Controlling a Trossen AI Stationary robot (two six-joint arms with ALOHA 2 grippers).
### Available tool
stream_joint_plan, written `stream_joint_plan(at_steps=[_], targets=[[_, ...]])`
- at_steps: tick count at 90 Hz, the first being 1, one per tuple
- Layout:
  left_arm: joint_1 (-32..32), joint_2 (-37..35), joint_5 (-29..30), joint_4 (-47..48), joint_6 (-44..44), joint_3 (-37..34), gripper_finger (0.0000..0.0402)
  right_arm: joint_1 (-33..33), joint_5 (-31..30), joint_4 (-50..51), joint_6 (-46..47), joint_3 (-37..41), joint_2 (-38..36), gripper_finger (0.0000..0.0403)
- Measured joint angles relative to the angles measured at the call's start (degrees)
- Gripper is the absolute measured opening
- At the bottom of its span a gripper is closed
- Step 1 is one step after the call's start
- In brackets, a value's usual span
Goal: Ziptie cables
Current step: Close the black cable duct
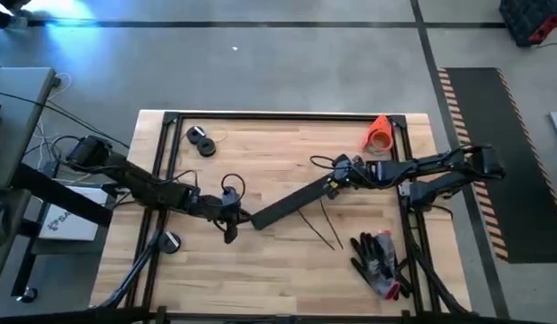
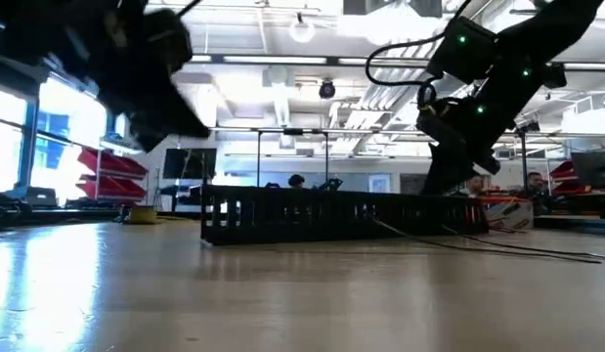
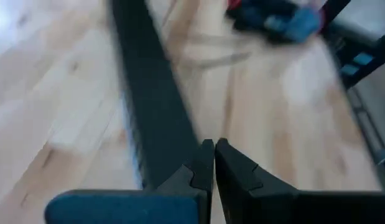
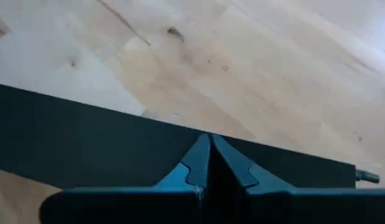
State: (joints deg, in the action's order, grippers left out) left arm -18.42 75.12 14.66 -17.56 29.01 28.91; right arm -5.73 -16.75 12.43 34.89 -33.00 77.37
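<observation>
**Bench inventory: strip held at neither end, wires still loose**

Dark fingers of the left gripper (image 3: 213,163) fill the foreground of its wrist view, pressed together tip to tip in the air by the near end of a long, flat, black perforated strip (image 1: 291,202). That strip runs diagonally across the middle of the pale wooden bench (image 1: 260,270), which is framed by a black metal rail.

Right gripper (image 4: 209,155): fingers likewise pressed together, resting on the strip's opposite end, toward the bench's right side; the high view shows it just beside an orange cone-shaped object (image 1: 379,133).

Cables (image 1: 325,227): a few very thin, limp, dark-looking wires lying loose on the wood just below the strip's right half, fanning toward the front edge. From the low view they trail flat across the surface. Their colours and ends are too fine to make out. No tie around them can be seen.

Other items: two small black round spools (image 1: 202,139) near the rear left corner; a small round black-and-white part (image 1: 171,241) at front left; a heap of black, grey and red gloves (image 1: 379,256) at front right.

Progress, as a judgement: early. Neither arm is holding the strip, the wires are unbundled, and gathering and cinching them remain to be done.
</observation>
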Motion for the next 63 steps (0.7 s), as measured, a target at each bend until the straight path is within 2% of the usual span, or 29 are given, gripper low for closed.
stream_joint_plan(at_steps=[9,22,32,43,63], targets=[[1.19,1.18,0.02,-2.89,-2.06,0.9,0.0,1.26,0.01,1.61,-3.02,-3.79,0.29,0.0],[4.05,3.77,-1.3,-5.91,-2.25,1.21,0.0,1.64,-6.6,11.07,-5.21,-10.73,-0.82,0.0],[5.56,7.93,-3.18,-7.59,-1.19,1.19,0.0,1.31,-9.96,15.1,-5.56,-12.23,-0.66,0.0],[6.19,12.89,-6.93,-10.19,0.54,1.24,0.0,0.12,-8.03,11.0,-4.9,-7.41,-0.74,0.0],[6.2,18.35,-9.84,-7.21,3.36,1.55,0.0,-2.29,-3.69,-0.44,1.16,3.71,-1.03,0.0]])
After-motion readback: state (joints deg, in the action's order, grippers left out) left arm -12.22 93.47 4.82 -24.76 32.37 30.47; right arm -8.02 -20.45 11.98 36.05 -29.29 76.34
